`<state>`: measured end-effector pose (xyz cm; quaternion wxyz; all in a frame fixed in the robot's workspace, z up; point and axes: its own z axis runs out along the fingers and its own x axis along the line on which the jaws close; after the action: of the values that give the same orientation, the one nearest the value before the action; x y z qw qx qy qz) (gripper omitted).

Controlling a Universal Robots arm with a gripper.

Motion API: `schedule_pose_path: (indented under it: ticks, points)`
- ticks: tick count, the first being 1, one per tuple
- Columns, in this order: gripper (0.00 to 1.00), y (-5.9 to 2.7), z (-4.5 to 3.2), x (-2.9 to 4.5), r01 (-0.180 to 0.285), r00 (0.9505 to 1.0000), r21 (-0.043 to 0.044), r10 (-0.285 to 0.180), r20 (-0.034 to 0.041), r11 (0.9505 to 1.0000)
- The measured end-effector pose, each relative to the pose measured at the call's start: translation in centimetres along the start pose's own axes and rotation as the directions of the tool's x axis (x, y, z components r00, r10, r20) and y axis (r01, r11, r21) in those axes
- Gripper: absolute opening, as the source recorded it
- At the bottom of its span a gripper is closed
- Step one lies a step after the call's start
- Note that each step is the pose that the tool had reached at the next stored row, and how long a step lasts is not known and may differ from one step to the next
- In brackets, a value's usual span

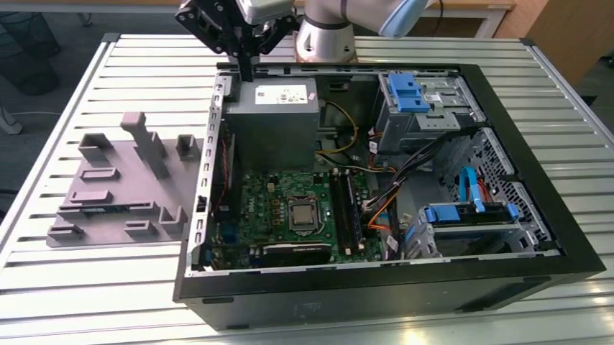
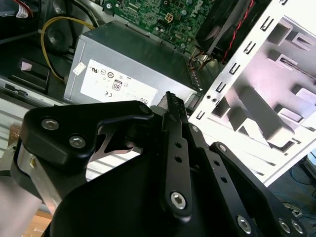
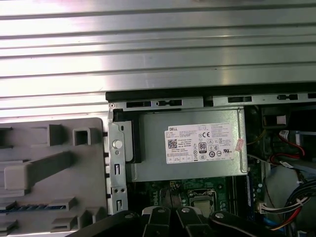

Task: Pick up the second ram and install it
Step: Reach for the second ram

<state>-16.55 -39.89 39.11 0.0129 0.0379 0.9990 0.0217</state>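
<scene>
Here, slim blue second ram

The computer case lies on the counter, with the holder tray just beside it on the exterior view's left and the second ram in one of the tray's slots. Inside the case, the power supply sits behind the motherboard, with the drive cages on the exterior view's right. The end effector hangs above the power supply's far edge.
</scene>
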Motion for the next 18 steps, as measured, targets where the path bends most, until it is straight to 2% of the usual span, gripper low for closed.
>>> schedule_pose_path:
  ticks: [18]
  points:
    - [0.11, -0.06, -0.02, 0.83, 0.0, 1.0, 0.0, 0.0, 0.0, 1.0]
